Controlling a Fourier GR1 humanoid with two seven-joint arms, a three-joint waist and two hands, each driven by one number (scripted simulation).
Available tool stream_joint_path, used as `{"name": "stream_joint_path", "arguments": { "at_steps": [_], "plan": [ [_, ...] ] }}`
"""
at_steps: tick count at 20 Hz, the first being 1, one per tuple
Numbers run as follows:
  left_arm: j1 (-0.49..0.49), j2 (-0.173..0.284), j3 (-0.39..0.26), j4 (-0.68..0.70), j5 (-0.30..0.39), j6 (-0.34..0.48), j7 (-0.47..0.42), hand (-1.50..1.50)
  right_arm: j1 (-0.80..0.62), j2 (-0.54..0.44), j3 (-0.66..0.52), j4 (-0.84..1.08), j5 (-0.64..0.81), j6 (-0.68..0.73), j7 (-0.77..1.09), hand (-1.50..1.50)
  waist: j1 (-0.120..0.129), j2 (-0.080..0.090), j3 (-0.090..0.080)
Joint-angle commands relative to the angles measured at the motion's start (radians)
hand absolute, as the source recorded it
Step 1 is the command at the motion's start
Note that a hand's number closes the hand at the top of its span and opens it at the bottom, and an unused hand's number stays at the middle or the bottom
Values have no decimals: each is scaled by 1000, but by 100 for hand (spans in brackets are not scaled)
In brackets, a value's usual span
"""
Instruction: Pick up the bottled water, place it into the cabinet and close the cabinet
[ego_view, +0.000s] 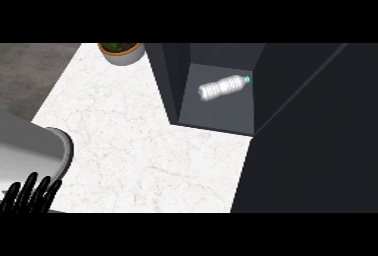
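Bottled water (223, 88) lies on its side on the floor inside the open cabinet (221, 112), its blue cap toward the right. Only the left robot hand (29, 192) shows, at the lower left corner above the tabletop (148, 150), fingers slightly curved and holding nothing, well apart from the bottle. A potted plant (122, 51) stands at the tabletop's far edge, just left of the cabinet.

No text, label, brand, number or sign can be read anywhere. The bottle (223, 88) lying in the cabinet (221, 117) has a pale ribbed body and a blue cap, with no legible print. The plant pot (123, 55), the counter (148, 150) and the dark door (310, 150) carry no markings.
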Motion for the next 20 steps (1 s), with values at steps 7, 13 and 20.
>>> {"name": "stream_joint_path", "arguments": {
  "at_steps": [7, 13, 20],
  "plan": [
    [14, 61, 47, 10, 19, -84, -22, -150, -253, 64, 98, 19, -33, 66, 258, 150, 47, 15, -6],
    [2, 93, 75, 3, 27, -109, -19, -150, -334, 182, 88, 70, -101, 22, 326, 150, 57, 22, -5],
    [-2, 93, 96, 28, 42, -128, -24, -150, -404, 315, 61, 158, -209, -15, 419, 150, 56, 31, -4]
  ]
}}
